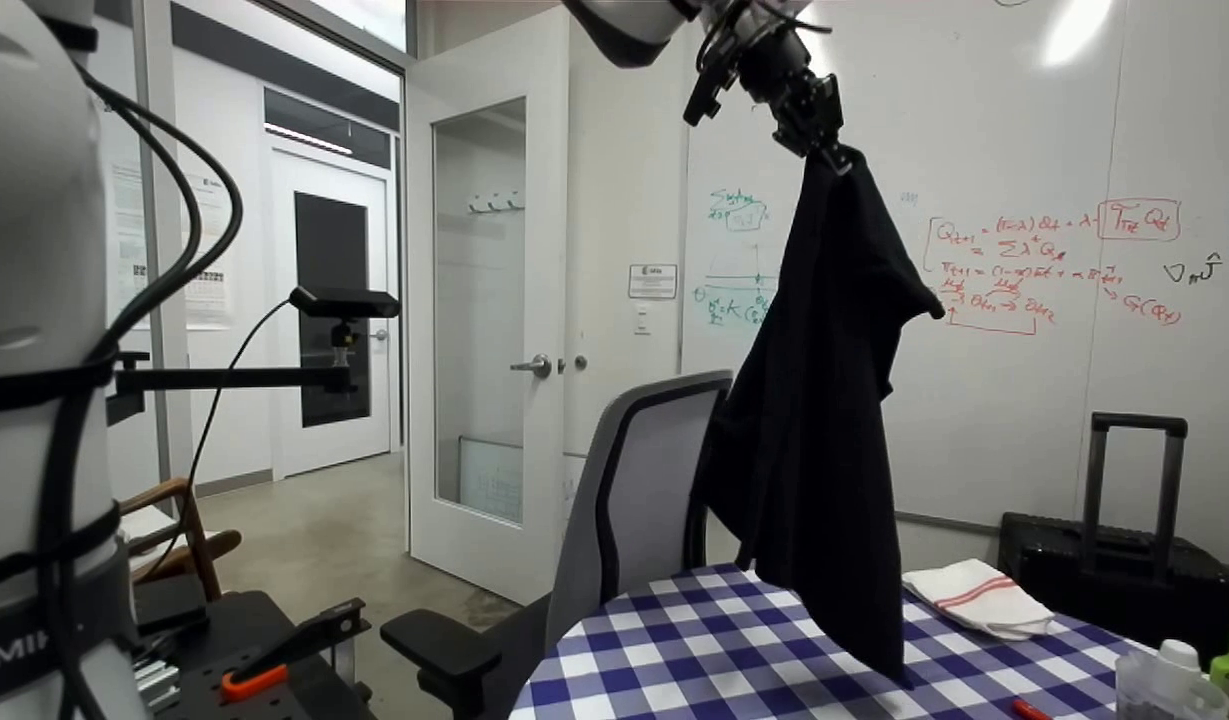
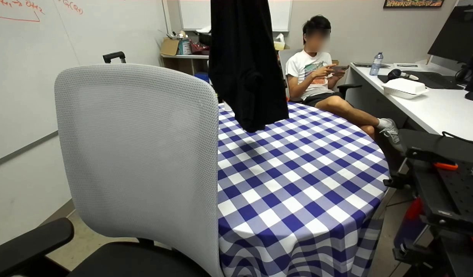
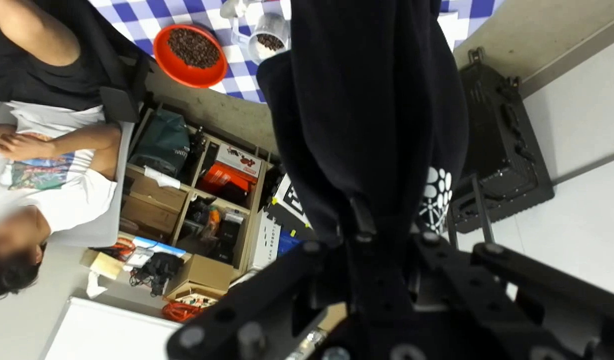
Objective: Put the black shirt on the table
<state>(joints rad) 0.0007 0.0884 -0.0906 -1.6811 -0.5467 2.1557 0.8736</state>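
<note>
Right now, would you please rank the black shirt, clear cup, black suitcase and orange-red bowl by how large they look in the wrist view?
Largest to smallest:
Black shirt
Black suitcase
Orange-red bowl
Clear cup
The shirt hangs nearest the camera, so this is apparent size only.

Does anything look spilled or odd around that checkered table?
No spill shows. The odd sight is the black shirt dangling from the gripper over the table instead of lying flat; the red bowl looks close to the edge.

both exterior views: table [image 2: 298, 173] shared | wrist view: seemingly inverted
</note>
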